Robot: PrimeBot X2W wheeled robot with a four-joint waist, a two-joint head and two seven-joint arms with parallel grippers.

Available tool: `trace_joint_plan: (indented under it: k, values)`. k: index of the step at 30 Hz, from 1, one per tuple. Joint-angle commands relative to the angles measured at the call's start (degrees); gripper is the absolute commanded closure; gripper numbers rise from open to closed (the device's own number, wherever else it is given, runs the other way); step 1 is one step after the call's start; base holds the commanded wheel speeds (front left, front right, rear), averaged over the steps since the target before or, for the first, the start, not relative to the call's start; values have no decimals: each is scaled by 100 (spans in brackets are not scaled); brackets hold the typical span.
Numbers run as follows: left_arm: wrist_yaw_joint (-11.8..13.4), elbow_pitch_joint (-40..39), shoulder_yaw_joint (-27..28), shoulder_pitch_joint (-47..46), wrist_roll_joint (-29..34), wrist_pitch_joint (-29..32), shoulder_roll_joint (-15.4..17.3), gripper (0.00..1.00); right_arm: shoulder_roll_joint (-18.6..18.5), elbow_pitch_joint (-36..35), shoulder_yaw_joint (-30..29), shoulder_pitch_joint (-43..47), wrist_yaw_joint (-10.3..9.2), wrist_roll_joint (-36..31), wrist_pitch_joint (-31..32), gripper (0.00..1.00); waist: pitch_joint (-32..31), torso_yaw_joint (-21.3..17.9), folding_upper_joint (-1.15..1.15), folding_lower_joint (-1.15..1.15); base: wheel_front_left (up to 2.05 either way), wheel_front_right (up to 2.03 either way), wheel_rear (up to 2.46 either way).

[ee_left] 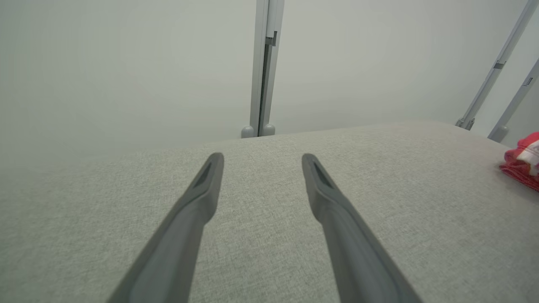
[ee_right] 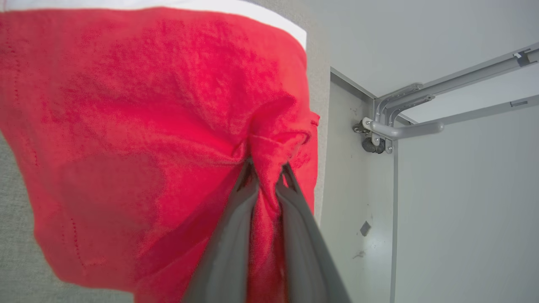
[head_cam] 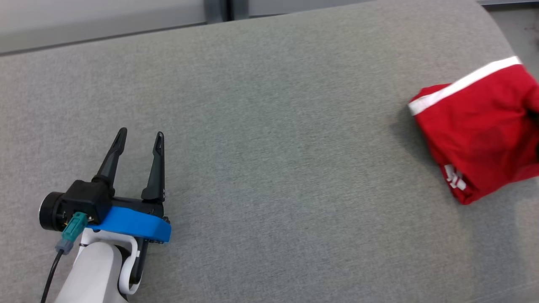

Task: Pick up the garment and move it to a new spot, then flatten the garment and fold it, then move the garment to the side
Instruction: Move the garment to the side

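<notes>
The garment (head_cam: 480,130) is red with a white band and is held up at the far right of the grey padded table (head_cam: 269,126). In the right wrist view my right gripper (ee_right: 266,166) is shut on a pinched fold of the garment (ee_right: 139,126), red cloth squeezed between its two dark fingers. My left gripper (head_cam: 141,136) rests low over the table at the lower left, open, with nothing between its fingers. From the left wrist, the left gripper (ee_left: 261,160) points across bare fabric, and a corner of the garment (ee_left: 522,162) shows at the right edge.
Beyond the table's far edge stands a pale wall with a grey post (ee_left: 264,67). Grey metal brackets and rails (ee_right: 400,122) run close beside the table's right end, past the garment.
</notes>
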Motion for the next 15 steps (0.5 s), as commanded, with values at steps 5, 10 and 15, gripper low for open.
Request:
trace_joint_plan:
  k: [5,10,15]
  values:
    - [19,-106,9,-47,22,81,128,0,276,1086,-637,304,1,-193,-597,100,206,256,0,0,0,0,0]
    - [42,-155,-3,38,-4,118,168,0,782,1934,-1428,476,1,-411,-985,0,167,344,0,0,0,0,0]
    - [61,-103,5,129,-66,79,142,0,1088,2073,-1836,491,1,-547,-1386,0,-24,356,0,0,0,0,0]
